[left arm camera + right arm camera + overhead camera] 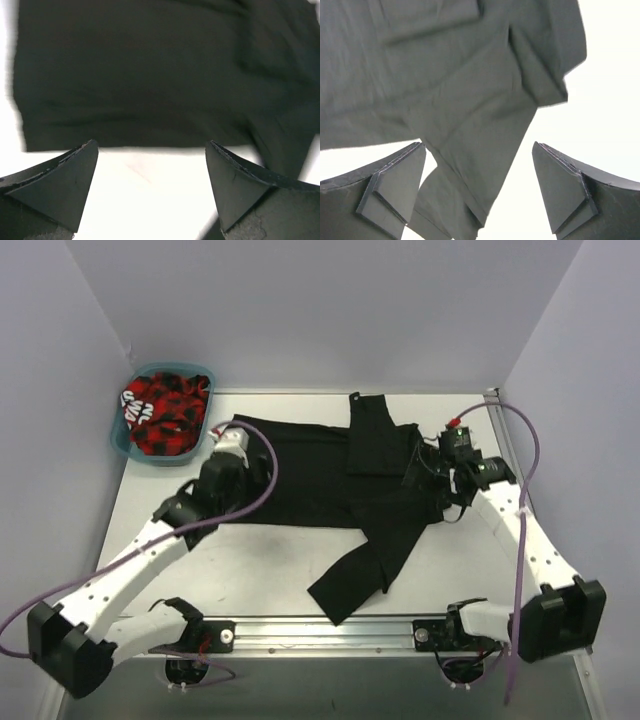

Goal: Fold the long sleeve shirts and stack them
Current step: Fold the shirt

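Left claw point(152, 147) and right claw point(477, 145) wide, empty; best pinch the 6 o'clock sleeve point(365, 555) of black shirt point(300, 470) near cuff, fold inward.

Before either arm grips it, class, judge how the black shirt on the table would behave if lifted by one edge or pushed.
Probably floppy: the black shirt lies flat and creased, its sleeve trailing limply, so it would likely sag. Pushed, it would probably bunch rather than slide whole. Thin cloth, likely light.
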You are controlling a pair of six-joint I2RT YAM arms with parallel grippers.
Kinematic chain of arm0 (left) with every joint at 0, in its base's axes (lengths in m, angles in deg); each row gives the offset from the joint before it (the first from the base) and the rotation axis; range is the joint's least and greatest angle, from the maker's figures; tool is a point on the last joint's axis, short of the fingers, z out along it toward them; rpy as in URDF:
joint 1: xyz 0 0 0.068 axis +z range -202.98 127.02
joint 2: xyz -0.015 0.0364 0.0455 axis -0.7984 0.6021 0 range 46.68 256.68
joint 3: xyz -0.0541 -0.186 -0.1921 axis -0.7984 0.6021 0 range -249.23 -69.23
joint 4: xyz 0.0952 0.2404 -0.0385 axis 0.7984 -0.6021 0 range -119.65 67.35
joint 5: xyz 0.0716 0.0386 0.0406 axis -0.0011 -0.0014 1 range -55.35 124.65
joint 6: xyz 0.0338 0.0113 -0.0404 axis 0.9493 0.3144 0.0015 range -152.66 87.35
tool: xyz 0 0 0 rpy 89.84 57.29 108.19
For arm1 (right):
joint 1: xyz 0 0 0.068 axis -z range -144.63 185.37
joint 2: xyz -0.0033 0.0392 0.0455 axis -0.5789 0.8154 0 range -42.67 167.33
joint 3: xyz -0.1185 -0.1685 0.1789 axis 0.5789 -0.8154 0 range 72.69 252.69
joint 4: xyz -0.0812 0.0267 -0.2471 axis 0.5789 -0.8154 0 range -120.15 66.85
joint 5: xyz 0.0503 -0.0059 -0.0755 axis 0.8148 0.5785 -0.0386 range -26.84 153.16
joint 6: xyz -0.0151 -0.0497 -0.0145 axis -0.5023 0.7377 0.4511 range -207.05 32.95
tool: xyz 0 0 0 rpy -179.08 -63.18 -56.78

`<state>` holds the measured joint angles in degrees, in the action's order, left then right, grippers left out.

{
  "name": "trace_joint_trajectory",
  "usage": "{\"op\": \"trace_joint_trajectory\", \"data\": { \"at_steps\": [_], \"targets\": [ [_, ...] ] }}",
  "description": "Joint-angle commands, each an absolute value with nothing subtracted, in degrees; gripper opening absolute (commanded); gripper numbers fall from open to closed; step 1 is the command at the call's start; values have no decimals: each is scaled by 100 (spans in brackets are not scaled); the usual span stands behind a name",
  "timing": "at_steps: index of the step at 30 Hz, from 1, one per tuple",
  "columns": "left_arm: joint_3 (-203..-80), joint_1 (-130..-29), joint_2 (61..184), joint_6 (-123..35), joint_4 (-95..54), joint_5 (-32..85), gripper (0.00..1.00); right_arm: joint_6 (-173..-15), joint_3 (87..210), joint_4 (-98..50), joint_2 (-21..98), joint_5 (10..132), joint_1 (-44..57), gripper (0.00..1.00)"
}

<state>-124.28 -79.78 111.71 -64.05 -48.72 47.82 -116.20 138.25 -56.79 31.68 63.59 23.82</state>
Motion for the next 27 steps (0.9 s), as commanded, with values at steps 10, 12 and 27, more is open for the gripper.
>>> {"op": "trace_joint_trajectory", "data": {
  "at_steps": [10, 12, 27],
  "targets": [
    [-11361, -12502, 11028, -6421, -5193, 5668, 97, -11808, 11981, -6024, 919, 6703, 1667, 90],
    [-11458, -13109, 11372, -6176, -5114, 5793, 97, -11878, 11726, -6024, 884, 6712, 1517, 89],
    [-12776, -14192, 13869, -5085, -4454, 5575, 95, -12247, 10952, -5795, 804, 6668, 1068, 88]
  ]
}}
